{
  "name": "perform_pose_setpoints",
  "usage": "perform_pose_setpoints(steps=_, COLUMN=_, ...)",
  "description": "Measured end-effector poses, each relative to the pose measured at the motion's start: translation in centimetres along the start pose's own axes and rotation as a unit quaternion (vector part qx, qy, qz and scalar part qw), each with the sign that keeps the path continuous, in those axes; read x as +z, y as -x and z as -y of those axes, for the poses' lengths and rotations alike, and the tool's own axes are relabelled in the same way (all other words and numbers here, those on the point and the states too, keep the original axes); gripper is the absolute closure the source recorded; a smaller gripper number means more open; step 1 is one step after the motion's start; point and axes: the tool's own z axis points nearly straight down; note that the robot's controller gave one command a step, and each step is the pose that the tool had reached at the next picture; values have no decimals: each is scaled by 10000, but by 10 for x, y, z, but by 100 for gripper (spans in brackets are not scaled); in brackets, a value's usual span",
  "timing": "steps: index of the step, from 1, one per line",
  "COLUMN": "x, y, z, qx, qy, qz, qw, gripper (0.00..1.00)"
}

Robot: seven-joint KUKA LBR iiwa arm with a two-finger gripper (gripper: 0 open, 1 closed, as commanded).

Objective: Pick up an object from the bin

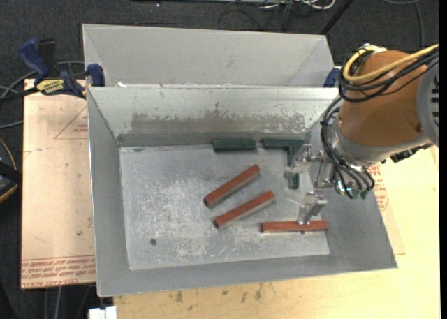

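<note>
- The grey metal bin (167,241) has a scuffed floor and sloped walls, with six small bars lying loose on it.
- The arm (380,101), under its orange cover and cables, comes in over the bin's rim at 3 o'clock.
- The claw (305,190) hangs over the floor at about 4 o'clock of the bin. Its two fingers are spread apart, one toward 12 and one toward 6, and nothing is between them.
- The nearest red-brown bar (283,227) lies flat at 6 o'clock of the claw, running 9 to 3. The lower finger (311,207) stands over the bar a little right of its middle, and whether its tip touches the bar cannot be told from above.
- A middle red-brown bar (244,209) lies at 8 o'clock of the claw, tilted toward 2.
- An upper red-brown bar (232,186) lies at 9 o'clock of the claw, parallel to the middle one and apart from it.
- A left dark green bar (234,145) and a right dark green bar (283,144) lie against the back wall, at 10 to 11 o'clock of the claw; a third dark green bar runs 12 to 6 below the right one, close against it.
</note>
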Motion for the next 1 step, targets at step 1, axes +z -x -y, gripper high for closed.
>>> perform_pose_setpoints(steps=1, x=-4, y=2, z=0, qx=-8, qy=-4, qz=39, qw=10000, gripper=0)
